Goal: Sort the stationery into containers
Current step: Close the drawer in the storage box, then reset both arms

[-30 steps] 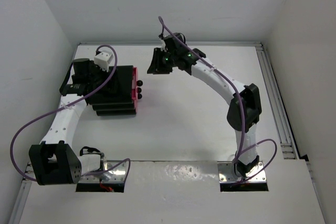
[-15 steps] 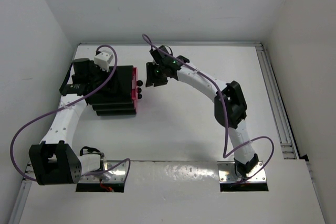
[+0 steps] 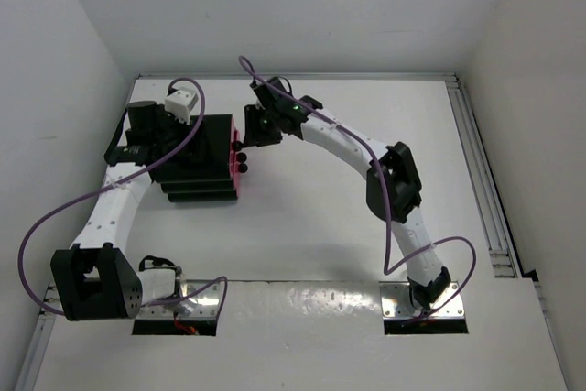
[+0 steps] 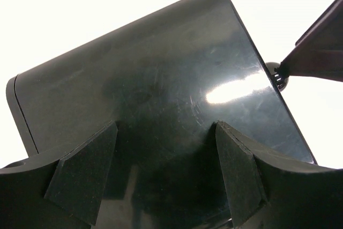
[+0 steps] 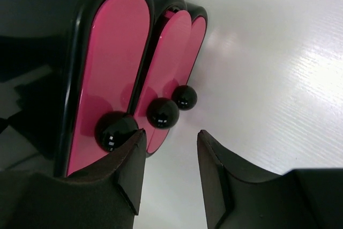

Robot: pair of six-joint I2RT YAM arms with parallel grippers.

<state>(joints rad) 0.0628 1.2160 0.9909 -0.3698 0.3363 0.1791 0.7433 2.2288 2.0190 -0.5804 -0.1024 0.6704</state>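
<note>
While the table (image 3: 348,199) carries the black drawer unit (image 3: 197,157) on its left side, the left gripper (image 4: 163,170) hangs spread wide over its top; the middle pink drawer is slightly open, the other two look closed; the right gripper (image 5: 170,170), parted and empty, has one finger beside the nearest knob (image 5: 113,131); centre that knob between the pads, close, then pull straight out; no stationery shows.

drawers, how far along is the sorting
Done: nothing visible; the middle pink drawer is slightly open, the other two look shut. In hand: open right gripper at the nearest knob, left gripper over the black unit. Left: opening drawers and all the sorting.
</note>
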